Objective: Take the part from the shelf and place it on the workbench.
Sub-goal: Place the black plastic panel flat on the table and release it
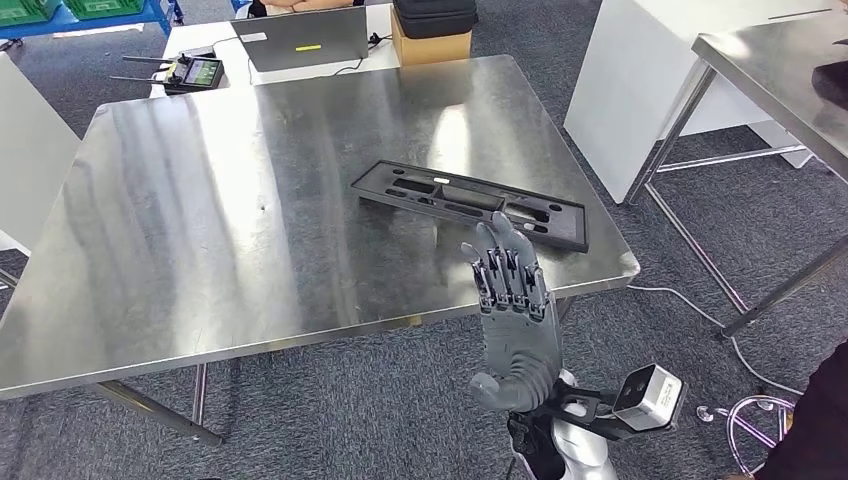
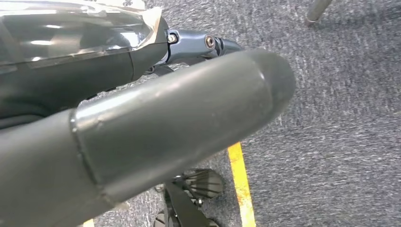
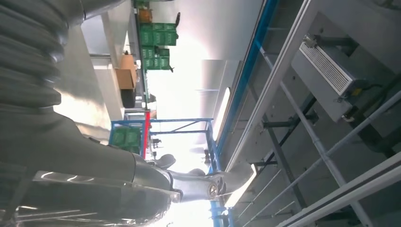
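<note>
The part [image 1: 470, 203], a long flat black plastic panel with cut-outs, lies on the steel workbench [image 1: 220, 230] near its right front corner. My right hand [image 1: 512, 310] is raised just in front of the bench's near edge, a short way from the part and not touching it. Its fingers point up at a slant and are spread, with nothing in them. In the right wrist view that hand [image 3: 71, 161] points towards the ceiling and holds nothing. My left hand [image 2: 142, 127] hangs over the grey carpet with its thumb stretched out, holding nothing.
Behind the bench a white table carries a laptop [image 1: 300, 38], a remote controller [image 1: 190, 72] and a cardboard box [image 1: 432, 45]. A second steel table [image 1: 770, 70] and a white cabinet [image 1: 640, 90] stand to the right. A yellow floor line [image 2: 241, 184] runs below my left hand.
</note>
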Controlling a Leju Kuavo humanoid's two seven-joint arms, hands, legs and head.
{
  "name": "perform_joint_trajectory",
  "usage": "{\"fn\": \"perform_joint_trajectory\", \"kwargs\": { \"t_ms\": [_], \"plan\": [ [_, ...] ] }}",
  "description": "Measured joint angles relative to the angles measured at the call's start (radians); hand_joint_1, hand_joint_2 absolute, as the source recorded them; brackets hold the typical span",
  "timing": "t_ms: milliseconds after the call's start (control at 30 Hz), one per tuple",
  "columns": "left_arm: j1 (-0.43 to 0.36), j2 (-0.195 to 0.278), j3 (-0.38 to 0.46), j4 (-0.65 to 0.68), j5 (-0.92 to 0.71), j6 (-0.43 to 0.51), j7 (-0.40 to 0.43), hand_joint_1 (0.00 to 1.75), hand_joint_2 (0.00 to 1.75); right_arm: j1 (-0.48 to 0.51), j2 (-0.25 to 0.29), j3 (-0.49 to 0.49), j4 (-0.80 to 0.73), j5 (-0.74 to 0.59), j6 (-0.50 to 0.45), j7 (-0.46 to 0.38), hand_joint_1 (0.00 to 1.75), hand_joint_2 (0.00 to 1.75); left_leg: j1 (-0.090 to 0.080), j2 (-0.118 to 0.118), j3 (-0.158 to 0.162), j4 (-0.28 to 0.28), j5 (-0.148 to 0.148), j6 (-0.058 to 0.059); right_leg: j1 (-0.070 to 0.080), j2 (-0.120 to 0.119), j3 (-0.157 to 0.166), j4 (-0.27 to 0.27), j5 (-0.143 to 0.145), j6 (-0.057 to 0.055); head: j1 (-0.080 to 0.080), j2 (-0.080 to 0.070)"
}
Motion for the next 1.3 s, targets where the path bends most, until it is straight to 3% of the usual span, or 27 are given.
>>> {"fn": "perform_joint_trajectory", "kwargs": {
  "t_ms": [67, 100, 167, 233, 267, 367, 433, 533, 600, 633, 667, 733, 767, 800, 867, 933, 967, 1033, 1100, 1133, 1167, 1233, 1300],
  "plan": [
    [0.001, 0.0, 0.0, 0.0, 0.001, 0.0, 0.0, 0.0, 0.0, 0.003, -0.001, 0.0, 0.001, 0.001, 0.0, -0.001, 0.0, 1.75, 0.003, 0.0, -0.029, 0.086, -0.038, -0.006, 0.003, -0.001, -0.015, 0.001, 0.01, -0.002, 0.0, 0.0],
    [0.001, 0.0, 0.0, 0.001, 0.001, 0.0, 0.0, 0.0, 0.0, 0.005, -0.001, 0.0, 0.001, 0.001, 0.0, -0.001, 0.0, 1.75, 0.003, 0.0, -0.018, 0.08, -0.029, -0.007, 0.004, -0.001, -0.022, 0.001, 0.016, -0.001, 0.0, 0.0],
    [0.0, 0.0, 0.0, 0.001, 0.002, 0.0, 0.0, 0.0, 0.0, 0.006, -0.001, 0.0, 0.001, 0.002, 0.0, -0.002, 0.0, 1.75, 0.004, 0.0, 0.056, -0.032, 0.023, -0.003, 0.004, 0.0, -0.033, 0.002, 0.026, 0.005, -0.001, 0.0],
    [-0.002, 0.0, 0.0, 0.001, 0.002, 0.0, 0.0, 0.0, 0.0, 0.006, -0.001, -0.001, 0.001, 0.002, 0.0, -0.002, 0.0, 1.75, -0.001, -0.002, 0.125, -0.148, 0.057, 0.006, 0.008, 0.0, -0.039, 0.003, 0.036, 0.015, 0.001, 0.0],
    [-0.003, 0.0, 0.0, 0.001, 0.002, 0.0, 0.0, 0.0, 0.0, 0.005, -0.001, -0.001, 0.001, 0.002, 0.0, -0.003, 0.0, 1.75, -0.004, -0.003, 0.137, -0.173, 0.062, 0.012, 0.009, 0.0, -0.04, 0.004, 0.041, 0.021, 0.002, 0.0],
    [-0.004, 0.0, 0.0, 0.001, 0.001, 0.0, 0.0, 0.0, 0.0, 0.004, -0.002, -0.002, 0.001, 0.002, -0.001, -0.005, 0.0, 1.75, -0.012, -0.003, 0.128, -0.181, 0.081, 0.036, 0.008, -0.002, -0.046, 0.002, 0.055, 0.044, 0.005, 0.0],
    [-0.006, -0.001, 0.0, 0.002, 0.001, 0.001, 0.001, 0.0, 0.0, 0.005, -0.002, -0.003, 0.001, 0.003, -0.003, -0.007, 0.0, 1.75, -0.01, 0.002, 0.115, -0.191, 0.103, 0.053, 0.008, -0.001, -0.071, 0.042, 0.022, 0.045, 0.007, 0.0],
    [-0.007, -0.002, -0.001, 0.002, 0.0, 0.001, 0.003, 0.0, 0.0, 0.008, -0.005, -0.006, 0.002, 0.004, -0.006, -0.008, 0.0, 1.75, -0.012, 0.007, 0.083, -0.194, 0.129, 0.065, 0.006, 0.0, -0.134, 0.224, -0.094, 0.029, 0.013, 0.0],
    [-0.007, -0.002, -0.001, 0.003, -0.001, 0.001, 0.004, 0.0, 0.0, 0.011, -0.007, -0.009, 0.002, 0.005, -0.007, -0.009, 0.0, 1.75, -0.014, 0.008, 0.06, -0.192, 0.144, 0.064, 0.006, 0.0, -0.132, 0.285, -0.116, 0.038, 0.012, 0.0],
    [-0.007, -0.002, -0.001, 0.003, -0.001, 0.001, 0.004, 0.0, 0.0, 0.012, -0.008, -0.01, 0.002, 0.006, -0.007, -0.009, 0.0, 1.75, -0.014, 0.008, 0.05, -0.191, 0.151, 0.062, 0.006, 0.0, -0.103, 0.261, -0.106, 0.046, 0.013, 0.0],
    [-0.007, -0.002, -0.001, 0.003, -0.001, 0.001, 0.005, 0.0, 0.0, 0.013, -0.009, -0.011, 0.002, 0.007, -0.008, -0.01, 0.0, 1.75, -0.014, 0.007, 0.042, -0.189, 0.158, 0.059, 0.006, 0.0, -0.055, 0.2, -0.089, 0.053, 0.013, 0.0],
    [-0.007, -0.002, -0.001, 0.004, -0.001, 0.001, 0.006, 0.0, 0.0, 0.011, -0.01, -0.012, 0.002, 0.008, -0.009, -0.011, 0.0, 1.75, -0.017, 0.007, 0.029, -0.184, 0.168, 0.052, 0.008, 0.0, 0.05, 0.049, -0.07, 0.054, 0.013, 0.0],
    [-0.007, -0.002, -0.001, 0.004, -0.001, 0.002, 0.007, 0.0, 0.0, 0.01, -0.01, -0.012, 0.002, 0.009, -0.009, -0.011, 0.0, 1.75, -0.018, 0.007, 0.024, -0.183, 0.174, 0.047, 0.011, 0.0, 0.081, 0.003, -0.067, 0.051, 0.012, 0.0],
    [-0.007, -0.002, -0.001, 0.004, -0.001, 0.002, 0.007, 0.0, 0.0, 0.01, -0.01, -0.012, 0.002, 0.009, -0.009, -0.012, 0.0, 1.75, -0.02, 0.007, 0.022, -0.182, 0.179, 0.043, 0.013, 0.001, 0.09, -0.017, -0.068, 0.047, 0.012, 0.0],
    [-0.007, -0.003, -0.001, 0.004, -0.001, 0.004, 0.009, 0.0, 0.0, 0.01, -0.011, -0.013, 0.003, 0.012, -0.013, -0.013, 0.0, 1.75, -0.018, 0.007, 0.02, -0.181, 0.189, 0.033, 0.018, 0.002, 0.078, -0.014, -0.06, 0.041, 0.01, 0.0],
    [-0.007, -0.003, -0.001, 0.005, 0.0, 0.007, 0.011, 0.0, 0.0, 0.006, -0.01, -0.013, 0.003, 0.016, -0.017, -0.016, 0.0, 1.75, -0.013, 0.005, 0.013, -0.17, 0.181, 0.022, 0.008, 0.0, 0.069, -0.02, -0.05, 0.023, 0.011, 0.0],
    [-0.006, -0.003, -0.001, 0.005, 0.001, 0.008, 0.012, 0.0, 0.0, 0.003, -0.01, -0.014, 0.003, 0.017, -0.018, -0.018, 0.0, 1.75, -0.011, 0.003, 0.002, -0.146, 0.156, 0.017, 0.003, -0.001, 0.066, -0.024, -0.041, 0.01, 0.009, 0.0],
    [-0.004, -0.002, -0.001, 0.005, 0.004, 0.01, 0.012, 0.0, 0.0, -0.002, -0.009, -0.014, 0.003, 0.018, -0.022, -0.02, 0.0, 1.75, -0.005, -0.001, -0.037, -0.042, 0.069, 0.007, 0.001, -0.004, 0.051, -0.026, -0.023, -0.009, 0.007, 0.0],
    [-0.001, -0.002, -0.001, 0.005, 0.008, 0.011, 0.012, 0.0, 0.0, -0.001, -0.008, -0.015, 0.003, 0.023, -0.033, -0.02, 0.0, 1.75, 0.001, -0.003, -0.07, 0.075, 0.006, -0.003, 0.004, -0.005, 0.029, -0.025, -0.005, -0.013, 0.004, 0.0],
    [0.001, -0.002, -0.001, 0.005, 0.01, 0.011, 0.011, 0.0, 0.0, 0.0, -0.009, -0.018, 0.003, 0.028, -0.044, -0.02, 0.0, 1.75, 0.003, -0.003, -0.066, 0.098, 0.003, -0.007, 0.005, -0.005, 0.018, -0.023, 0.003, -0.012, 0.004, 0.0],
    [0.003, -0.002, 0.0, 0.005, 0.011, 0.012, 0.009, 0.0, 0.0, 0.001, -0.009, -0.022, 0.003, 0.035, -0.057, -0.02, 0.0, 1.75, 0.006, -0.002, -0.044, 0.083, 0.018, -0.01, 0.004, -0.005, 0.007, -0.02, 0.009, -0.008, 0.003, 0.0],
    [0.003, -0.002, 0.0, 0.005, 0.012, 0.014, 0.006, 0.0, 0.0, 0.004, -0.009, -0.037, 0.003, 0.054, -0.096, -0.019, 0.0, 1.75, 0.01, -0.002, 0.05, -0.042, 0.062, -0.009, 0.003, -0.004, -0.011, -0.011, 0.019, 0.001, 0.002, 0.0],
    [0.004, -0.002, 0.0, 0.005, 0.017, 0.019, 0.003, 0.0, 0.0, 0.011, -0.009, -0.061, 0.004, 0.083, -0.151, -0.011, 0.0, 1.75, 0.008, -0.004, 0.124, -0.153, 0.077, 0.0, 0.005, -0.005, -0.022, -0.004, 0.027, 0.013, 0.004, 0.0]
  ]
}}
